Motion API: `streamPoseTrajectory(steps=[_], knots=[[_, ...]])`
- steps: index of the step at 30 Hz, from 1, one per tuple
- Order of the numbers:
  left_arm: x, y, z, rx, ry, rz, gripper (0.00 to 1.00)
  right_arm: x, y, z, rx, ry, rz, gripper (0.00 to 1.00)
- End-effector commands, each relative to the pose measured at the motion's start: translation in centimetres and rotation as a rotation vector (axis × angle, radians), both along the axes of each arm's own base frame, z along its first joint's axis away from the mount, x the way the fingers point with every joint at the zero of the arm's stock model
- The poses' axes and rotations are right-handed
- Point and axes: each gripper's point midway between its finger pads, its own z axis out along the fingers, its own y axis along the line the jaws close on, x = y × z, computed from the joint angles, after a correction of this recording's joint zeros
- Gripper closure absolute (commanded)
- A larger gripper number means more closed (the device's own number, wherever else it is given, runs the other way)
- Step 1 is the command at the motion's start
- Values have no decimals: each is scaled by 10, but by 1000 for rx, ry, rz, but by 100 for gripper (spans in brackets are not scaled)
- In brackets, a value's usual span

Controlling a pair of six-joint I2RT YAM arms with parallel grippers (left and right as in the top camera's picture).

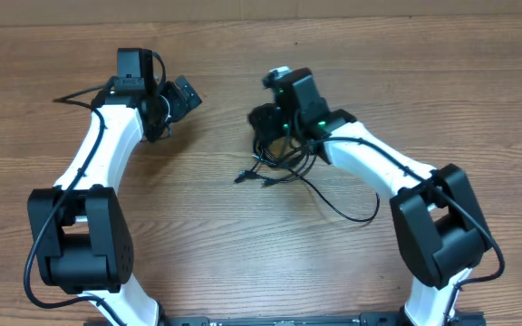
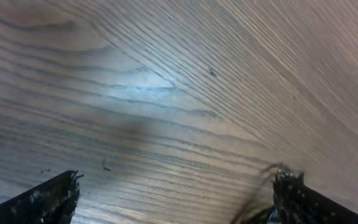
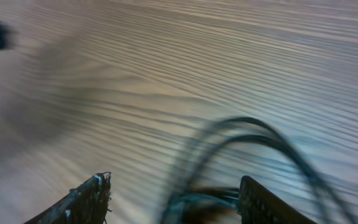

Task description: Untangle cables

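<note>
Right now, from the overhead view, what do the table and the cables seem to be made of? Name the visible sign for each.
The table: wood or wood-look laminate, going by the brown grain lines; semi-matt, with a soft glare patch in the left wrist view. The cables: black, probably rubber or plastic sheathing, since they curl in loose loops; finish too small to tell.

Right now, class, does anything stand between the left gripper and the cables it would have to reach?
Nothing visible lies between them: only bare wooden table separates the left gripper from the cables. However, the right gripper sits over the bundle's far end with cable loops below its fingers, so that end is occupied.
</note>
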Motion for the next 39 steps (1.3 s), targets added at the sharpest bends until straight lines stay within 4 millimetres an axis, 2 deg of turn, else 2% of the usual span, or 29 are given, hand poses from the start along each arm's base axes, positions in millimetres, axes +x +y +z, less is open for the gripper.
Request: streamPoseTrajectory(steps=[1,3,6,10,12,15,16,18,20,22,25,28,31,36,38,39], knots=[[6,8,18,12,-36,79,0,-13,25,-3,5,24,-1,37],[6,8,17,13,-33,79,0,-19,30,-17,-11,51,3,38],[4,9,16,20,-25,83,0,-16,21,-39,-69,73,-90,43],[0,10,14,22,-8,83,0,-15,19,-42,-76,77,-102,50],[-1,10,13,24,0,84,0,-14,24,-35,-56,70,-90,46],[-4,11,11,30,11,86,0,-10,33,-3,-15,50,-70,42],[-4,11,11,31,14,84,0,-6,31,13,-19,29,-82,41],[-5,11,11,31,14,84,0,1,24,29,-37,-7,-117,39],[-4,11,11,31,14,84,0,5,18,32,-44,-18,-136,37],[-4,11,11,31,14,84,0,7,14,21,-57,-4,-143,36],[-4,11,11,32,13,83,0,-1,6,-35,-133,107,-141,37],[-4,11,11,35,13,76,0,-6,3,-46,-158,142,-143,50],[-4,11,11,35,13,77,0,-8,2,-48,-164,149,-143,53],[-4,11,11,35,13,77,0,-26,-4,-57,-181,249,-155,94],[-4,11,11,35,13,77,0,-31,-2,-51,-169,272,-138,96],[-5,11,10,35,13,77,0,-33,3,-38,-148,282,-121,96]])
